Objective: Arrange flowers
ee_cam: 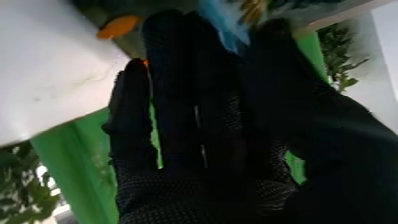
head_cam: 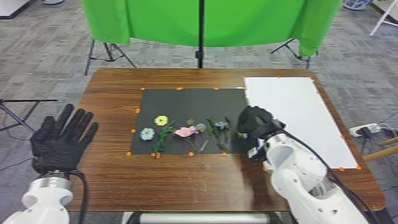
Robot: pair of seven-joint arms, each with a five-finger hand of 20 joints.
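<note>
In the head view my right hand (head_cam: 256,123) is over the black mat's (head_cam: 200,95) right edge. Its fingers are straight in the right wrist view, where the hand (ee_cam: 200,120) has a blue flower (ee_cam: 226,25) between finger and thumb tips; firm contact cannot be told. Left of this hand on the mat lie a small grey-blue flower (head_cam: 221,125), a pink flower (head_cam: 186,131), a yellow flower (head_cam: 161,120) and a light blue flower (head_cam: 147,133), with green stems (head_cam: 160,144). My left hand (head_cam: 60,142) is open, palm flat, beside the table's left edge.
A white sheet (head_cam: 289,100) covers the right part of the brown table (head_cam: 195,185), next to the black mat. Orange tape pieces (head_cam: 190,154) mark the mat's edges. Behind the table hangs a green cloth (head_cam: 160,25) with a black stand (head_cam: 200,52).
</note>
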